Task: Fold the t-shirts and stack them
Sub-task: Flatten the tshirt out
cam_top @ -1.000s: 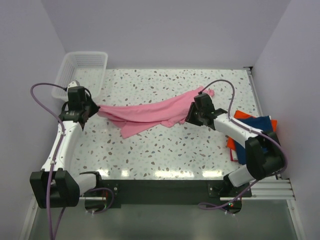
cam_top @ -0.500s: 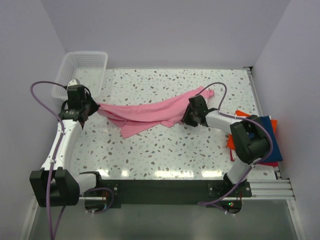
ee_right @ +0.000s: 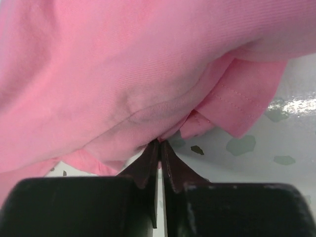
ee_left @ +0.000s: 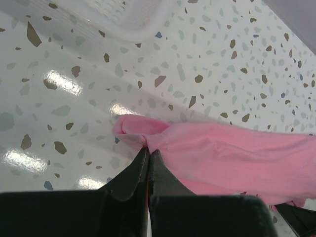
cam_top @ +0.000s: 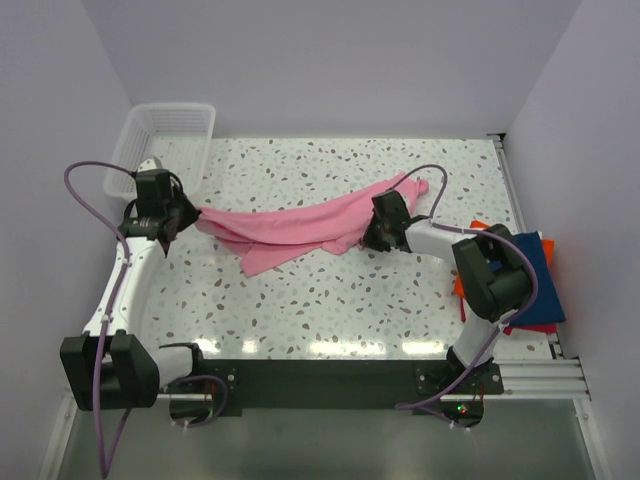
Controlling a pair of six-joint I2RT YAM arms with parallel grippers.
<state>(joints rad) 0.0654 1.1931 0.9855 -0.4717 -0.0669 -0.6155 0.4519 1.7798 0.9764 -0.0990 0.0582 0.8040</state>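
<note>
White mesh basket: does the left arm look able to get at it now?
Probably yes: the white mesh basket lies close beyond the left pincer, nothing between. But the pincer is shut on the pink t-shirt and must release first.

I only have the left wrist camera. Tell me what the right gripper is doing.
Observer: The right gripper is shut on the pink shirt, pinching a fold near its right end.
Operator: Describe how the shirt lies overall.
Observer: From above, it stretches across the table between the right and the left gripper, a loose flap spreading toward the near side.
Operator: Report the other shirts.
Observer: A navy shirt lies on an orange shirt at the table's right edge, partly behind the right arm.
</note>
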